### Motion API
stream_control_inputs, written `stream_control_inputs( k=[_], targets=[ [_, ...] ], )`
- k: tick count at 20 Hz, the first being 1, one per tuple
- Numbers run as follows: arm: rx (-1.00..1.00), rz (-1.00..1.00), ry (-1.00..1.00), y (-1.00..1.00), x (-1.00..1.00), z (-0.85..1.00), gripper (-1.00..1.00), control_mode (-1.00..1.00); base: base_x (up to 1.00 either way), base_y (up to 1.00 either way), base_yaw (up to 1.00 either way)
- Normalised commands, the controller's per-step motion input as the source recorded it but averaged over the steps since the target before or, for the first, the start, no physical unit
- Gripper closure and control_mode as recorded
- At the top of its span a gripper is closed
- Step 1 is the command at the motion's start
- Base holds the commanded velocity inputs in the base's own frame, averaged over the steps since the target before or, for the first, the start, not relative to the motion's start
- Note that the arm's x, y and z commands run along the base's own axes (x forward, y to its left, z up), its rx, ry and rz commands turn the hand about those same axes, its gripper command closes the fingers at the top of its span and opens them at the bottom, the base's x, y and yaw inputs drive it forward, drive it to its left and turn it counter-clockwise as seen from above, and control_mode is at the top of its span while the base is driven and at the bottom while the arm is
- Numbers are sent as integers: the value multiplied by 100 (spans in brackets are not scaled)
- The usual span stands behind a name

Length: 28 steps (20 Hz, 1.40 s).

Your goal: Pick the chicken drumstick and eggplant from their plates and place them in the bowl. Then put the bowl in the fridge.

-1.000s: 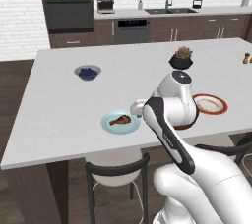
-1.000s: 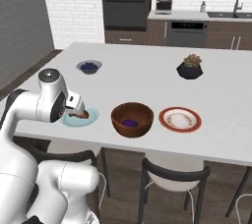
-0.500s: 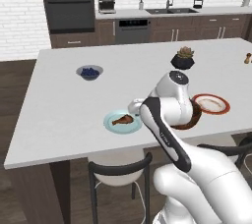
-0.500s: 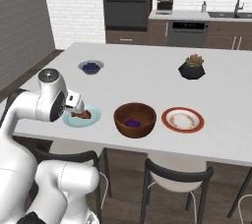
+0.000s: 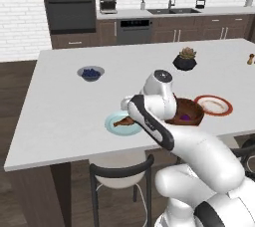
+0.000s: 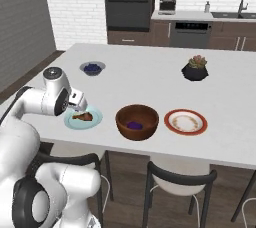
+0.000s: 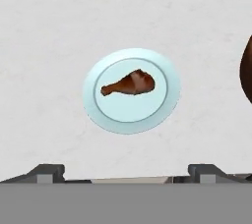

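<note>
We see the arm bent low over the counter (image 5: 60, 116), and the gripper (image 7: 125, 173) hangs above the teal plate (image 7: 98, 110) with its jaws spread wide and holding nothing. One chicken drumstick (image 7: 130, 84) lies on this plate. One eggplant (image 6: 133, 125) lies inside the one wooden bowl (image 6: 120, 118). We count two plates; the red-rimmed plate (image 6: 185, 121) stands just beside the bowl.
</note>
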Motion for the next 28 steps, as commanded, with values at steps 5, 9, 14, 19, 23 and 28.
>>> stream_control_inputs(
  k=[5, 9, 14, 19, 23, 28],
  targets=[
    [-5, -41, 45, 1, 90, -30, -100, -100, 0, 0, 0],
    [1, -27, 31, 0, 70, -30, -100, -100, 0, 0, 0],
    [0, -7, 5, 14, 45, -41, -100, -100, 0, 0, 0],
    [0, -13, 17, 4, 52, -57, -100, -100, 0, 0, 0],
    [0, -15, 12, 0, 33, -66, -100, -100, 0, 0, 0],
    [-1, -12, 5, 2, 6, -60, -100, -100, 0, 0, 0]
  ],
)
